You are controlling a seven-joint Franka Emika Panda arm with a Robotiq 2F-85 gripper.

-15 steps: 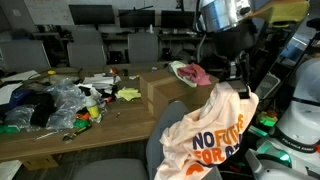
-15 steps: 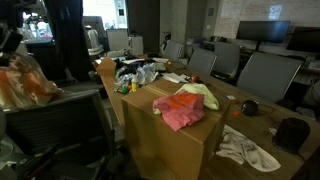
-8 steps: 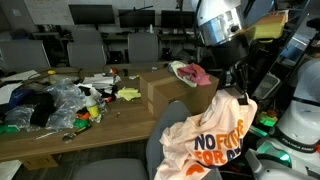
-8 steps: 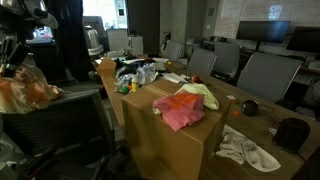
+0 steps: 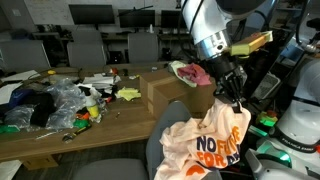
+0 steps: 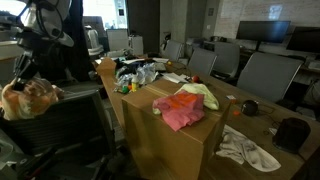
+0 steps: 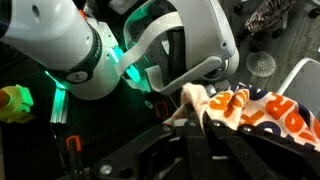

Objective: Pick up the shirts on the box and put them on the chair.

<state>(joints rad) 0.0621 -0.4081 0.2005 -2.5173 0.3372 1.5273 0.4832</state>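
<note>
The pincer [image 5: 235, 101], pointing downward at the end of the white arm, is pressed together on the upper edge of the cream-peach shirt [image 5: 206, 146], well clear of the box [image 5: 165, 93]. In the wrist view the dark fingers [image 7: 190, 118] pinch a fold of this shirt [image 7: 255, 110], whose orange and blue print is legible. The shirt hangs bunched from the pincer [image 6: 21, 74] beside the box [image 6: 175, 145], and its lower folds drape against the rounded backrest of the chair [image 5: 168, 122]; in an exterior view the cloth [image 6: 30, 98] sits level with the top of the backrest [image 6: 62, 128]. Whether the shirt's weight rests on the chair cannot be told. On top of the box lie the pink-red shirt [image 6: 180, 111] and, touching it on the far side, the pale yellow-green shirt [image 6: 201, 93]; both also show in an exterior view [image 5: 199, 75] [image 5: 183, 68]. The box stands on the wooden counter [image 5: 60, 140], with clear plastic bags [image 5: 60, 100] near its other side.
</note>
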